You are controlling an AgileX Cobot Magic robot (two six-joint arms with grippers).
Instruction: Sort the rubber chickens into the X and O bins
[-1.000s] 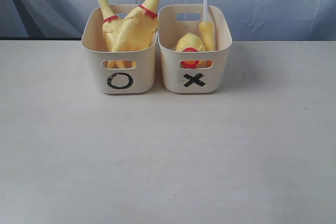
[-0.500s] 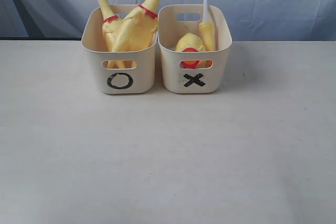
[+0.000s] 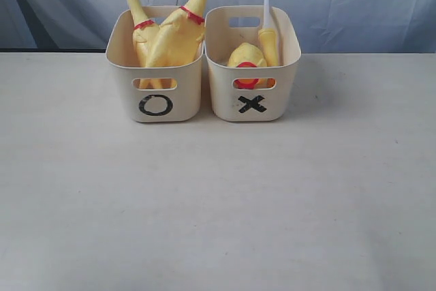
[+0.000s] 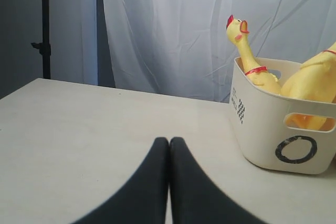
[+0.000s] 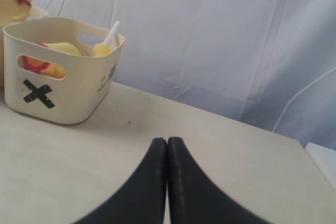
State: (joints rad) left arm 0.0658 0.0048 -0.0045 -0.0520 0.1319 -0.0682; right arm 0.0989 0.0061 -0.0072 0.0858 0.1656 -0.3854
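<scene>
Sorting's looking basically done imo. All 4 chickens are sitting in bins and nothing's lying loose on the table (image 3: 218, 209). The O bin (image 3: 155, 97) is standing on the left in the ext view, w/ the X bin (image 3: 253, 100) right beside it, touching or close to it. Both are sitting at the far side of the table, near the curtain (image 3: 354, 5).

The O bin is holding the 2 whole ones. The left chicken (image 3: 139, 28) is leaning w/ its neck up and beak gaping, and the right chicken (image 3: 178, 35) is leaning across it, its head reaching the top edge of the frame. The X bin is holding the round body (image 3: 246, 56), its red ring showing thru the slot handle. The head-on-stick piece (image 3: 269, 44) is leaning toward the back wall, white stick pointing up. Everything's looking like soft yellow rubber w/ red trim.

The left gripper (image 4: 169, 141) and right gripper (image 5: 167, 141) are both pinched fully closed and carrying nothing. They're pointing out over bare table, each well apart from its nearest bin. Neither arm is showing in the ext view.

Next move is prob not calling for any grab, just keeping both arms clear of the bins. The 2 whole chickens are sticking way above the rim and looking top-heavy, so a bump could be tipping 1 out.
</scene>
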